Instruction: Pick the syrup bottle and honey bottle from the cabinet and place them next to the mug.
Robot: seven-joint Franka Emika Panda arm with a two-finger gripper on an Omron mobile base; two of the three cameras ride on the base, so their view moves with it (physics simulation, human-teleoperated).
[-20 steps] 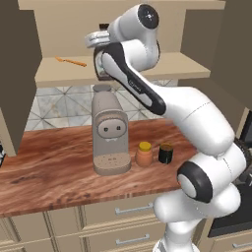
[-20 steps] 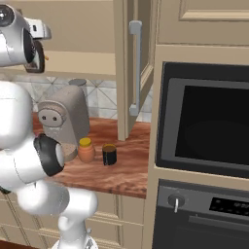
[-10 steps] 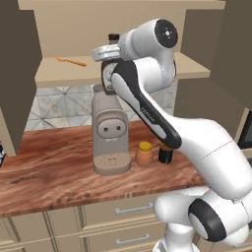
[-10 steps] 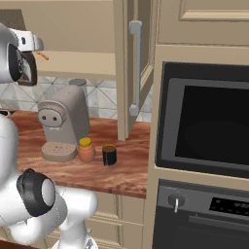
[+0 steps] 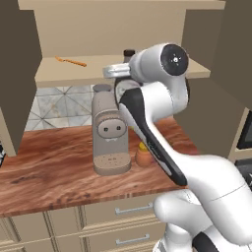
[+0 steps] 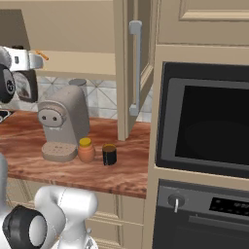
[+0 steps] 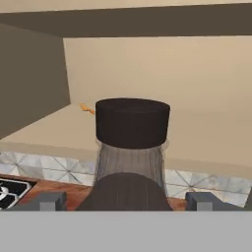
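Observation:
My gripper [image 7: 125, 201] is shut on the syrup bottle [image 7: 130, 147], a dark bottle whose black cap [image 5: 129, 52] rises in front of the cabinet shelf [image 5: 74, 75]. In the right base view the gripper [image 6: 28, 73] holds the bottle [image 6: 26, 86] in the air at the far left, above and left of the coffee machine. The honey bottle [image 6: 86, 150], an orange jar with a yellow lid, stands on the counter just left of the small black mug [image 6: 109, 154]. My arm hides the mug in the left base view.
A grey coffee machine [image 5: 110, 133] stands on the wooden counter [image 5: 44, 172], lower than my hand and behind it. A thin orange item [image 5: 71, 61] lies on the shelf. An open cabinet door [image 6: 133, 68] hangs right of the mug, with an oven [image 6: 204, 121] beyond it.
My hand has come down and away from the shelf, drifting right in the left base view, with the syrup bottle moving along in its grip. Jar, mug and machine stayed put.

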